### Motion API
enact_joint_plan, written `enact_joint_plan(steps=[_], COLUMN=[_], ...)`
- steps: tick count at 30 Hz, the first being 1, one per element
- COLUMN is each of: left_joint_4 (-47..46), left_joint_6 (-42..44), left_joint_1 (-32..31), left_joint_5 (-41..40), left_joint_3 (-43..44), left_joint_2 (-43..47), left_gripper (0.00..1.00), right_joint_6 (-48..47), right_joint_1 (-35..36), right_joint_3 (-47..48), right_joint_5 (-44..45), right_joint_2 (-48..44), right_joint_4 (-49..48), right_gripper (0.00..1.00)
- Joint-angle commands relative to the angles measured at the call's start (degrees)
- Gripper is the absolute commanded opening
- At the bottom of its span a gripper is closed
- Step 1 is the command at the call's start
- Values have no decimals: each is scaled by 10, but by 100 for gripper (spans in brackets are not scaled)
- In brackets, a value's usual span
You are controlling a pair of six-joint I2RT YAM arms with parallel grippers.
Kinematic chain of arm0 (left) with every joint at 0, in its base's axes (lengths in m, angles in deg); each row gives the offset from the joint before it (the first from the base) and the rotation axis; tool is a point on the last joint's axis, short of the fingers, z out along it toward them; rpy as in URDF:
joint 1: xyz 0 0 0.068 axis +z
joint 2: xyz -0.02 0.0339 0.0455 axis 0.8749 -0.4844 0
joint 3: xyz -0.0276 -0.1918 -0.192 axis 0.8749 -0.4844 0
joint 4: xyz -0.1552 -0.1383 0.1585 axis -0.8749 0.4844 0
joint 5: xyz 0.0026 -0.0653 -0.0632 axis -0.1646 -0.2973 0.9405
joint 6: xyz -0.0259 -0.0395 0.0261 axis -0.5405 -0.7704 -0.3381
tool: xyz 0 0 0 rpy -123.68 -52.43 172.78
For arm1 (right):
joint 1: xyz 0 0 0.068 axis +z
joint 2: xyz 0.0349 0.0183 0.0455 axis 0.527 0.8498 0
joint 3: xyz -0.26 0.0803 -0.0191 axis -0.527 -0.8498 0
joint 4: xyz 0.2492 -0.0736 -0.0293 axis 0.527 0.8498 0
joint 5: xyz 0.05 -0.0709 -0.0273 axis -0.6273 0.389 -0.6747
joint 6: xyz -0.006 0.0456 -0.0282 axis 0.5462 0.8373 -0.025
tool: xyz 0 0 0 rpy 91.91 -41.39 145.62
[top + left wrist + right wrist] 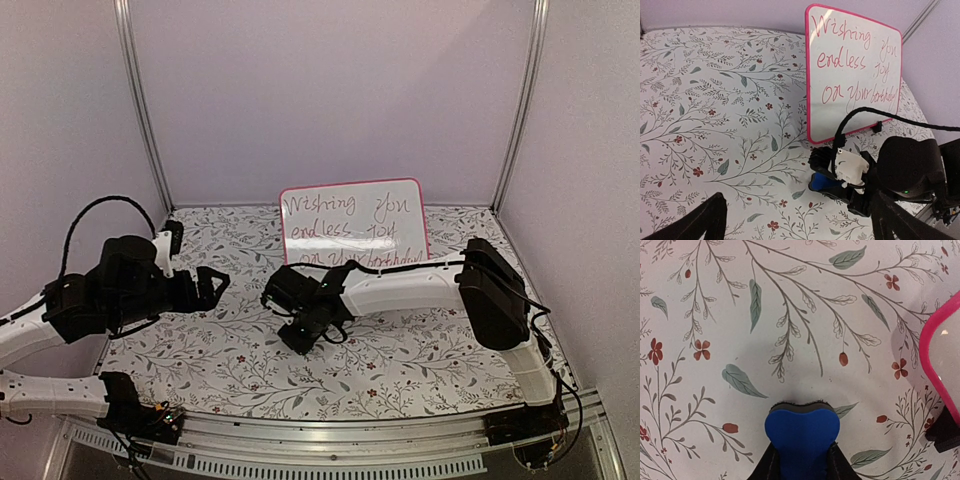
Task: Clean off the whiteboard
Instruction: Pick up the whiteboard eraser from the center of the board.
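The whiteboard (355, 225) stands upright at the back of the table, pink-framed and covered with handwritten words (855, 75). Its pink edge (935, 350) and a black clip foot (945, 432) show at the right of the right wrist view. My right gripper (296, 338) is low over the table in front of the board, shut on a small blue eraser (801, 440), which bulges between the fingers. The left wrist view shows that eraser (832, 182) in the right gripper (827, 175), near the board's lower left corner. My left gripper (215, 285) hangs open at the left, holding nothing (800, 225).
A floral-patterned cloth (230, 360) covers the table. Pale enclosure walls with metal posts (145, 110) stand close on three sides. A metal rail (330, 440) runs along the near edge between the arm bases.
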Motion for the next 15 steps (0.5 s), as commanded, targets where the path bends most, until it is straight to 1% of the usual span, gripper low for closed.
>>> enact_joint_plan(steps=[1,4,6,10,13,15], left_joint_4=[-4,-6,-8,-10,5,11], left_joint_6=[2,4,5,15,33,40], left_joint_1=[7,7,9,12,18,20], left_joint_5=[7,7,8,25,35,36], left_joint_3=[-7,-5,-1,18,44,60], left_joint_2=[-5,-12,-21,-46,-73,-92], left_gripper=[100,100,100,100,100,100], right_joint_6=[2,2,3,6,9,11], right_joint_1=[-3,-3,-3,-3,-3,-4], right_joint_3=[-10,-12,-18,-50,-78,-98], right_joint_5=[-12,-13,-15,-12,14,49], right_joint_2=[-29,-39,-53,-89,-131,-163], right_joint_4=[-16,-21,-27,-43,-47,-44], right_gripper=[17,15,12,11,11,11])
